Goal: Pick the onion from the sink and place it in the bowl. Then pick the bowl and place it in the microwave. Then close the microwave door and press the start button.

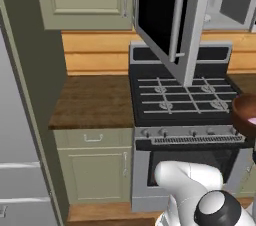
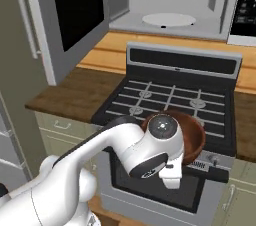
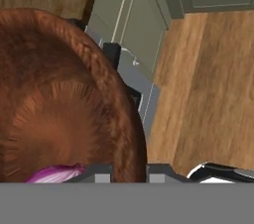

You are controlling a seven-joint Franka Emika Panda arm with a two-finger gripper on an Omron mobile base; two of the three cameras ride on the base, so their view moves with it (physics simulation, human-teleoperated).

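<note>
Between closed fingers (image 3: 129, 172): rim of bowl (image 3: 64, 99), onion (image 3: 52, 173) inside, held over stove (image 2: 170, 100) front | step: carrying bowl to microwave (image 2: 167, 20) | next: lift up, forward past open door (image 2: 75, 10).

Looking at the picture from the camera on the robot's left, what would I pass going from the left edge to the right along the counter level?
Wooden countertop → black gas range → reddish-brown bowl at the right edge, with the purple onion inside it.
</note>
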